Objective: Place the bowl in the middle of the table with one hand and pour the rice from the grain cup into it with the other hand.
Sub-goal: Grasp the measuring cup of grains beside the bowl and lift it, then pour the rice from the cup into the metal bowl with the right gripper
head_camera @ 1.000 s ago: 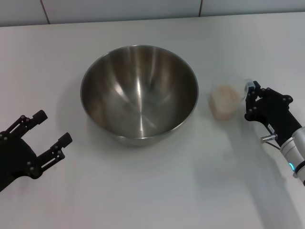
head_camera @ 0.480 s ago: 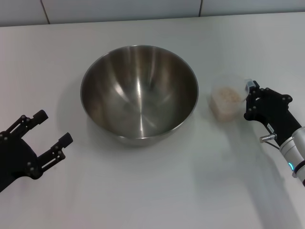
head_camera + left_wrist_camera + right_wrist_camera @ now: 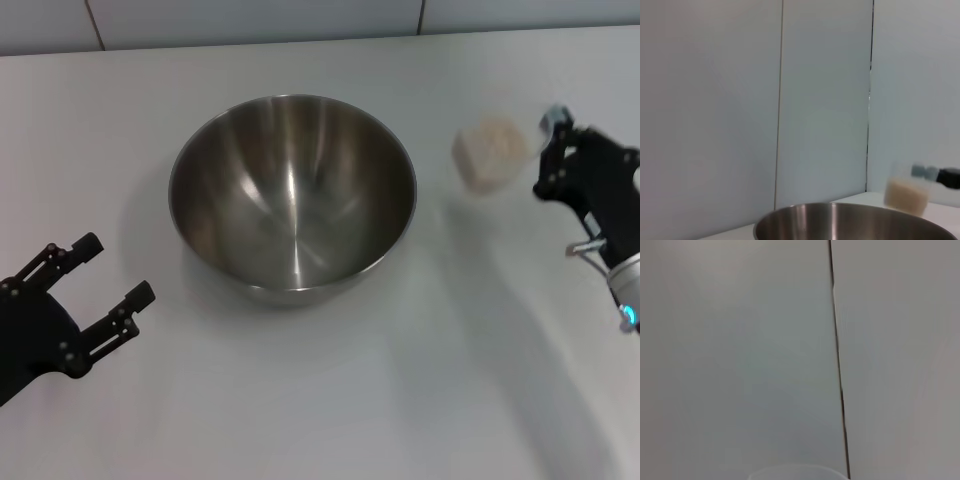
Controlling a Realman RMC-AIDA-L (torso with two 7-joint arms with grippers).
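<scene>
The steel bowl (image 3: 292, 195) stands upright and empty on the white table (image 3: 320, 400), near its middle; its rim also shows in the left wrist view (image 3: 855, 222). My right gripper (image 3: 545, 150) is shut on the grain cup (image 3: 490, 152), which is partly filled with rice (image 3: 488, 140) and held up off the table to the right of the bowl. The cup also shows in the left wrist view (image 3: 906, 193), and its rim in the right wrist view (image 3: 795, 472). My left gripper (image 3: 108, 272) is open and empty, low at the front left of the bowl.
A pale tiled wall (image 3: 300, 18) runs along the table's far edge. Bare tabletop lies in front of the bowl and between the two arms.
My right gripper has lifted the grain cup off the table and carried it up and away. The bowl and my left arm have not moved.
</scene>
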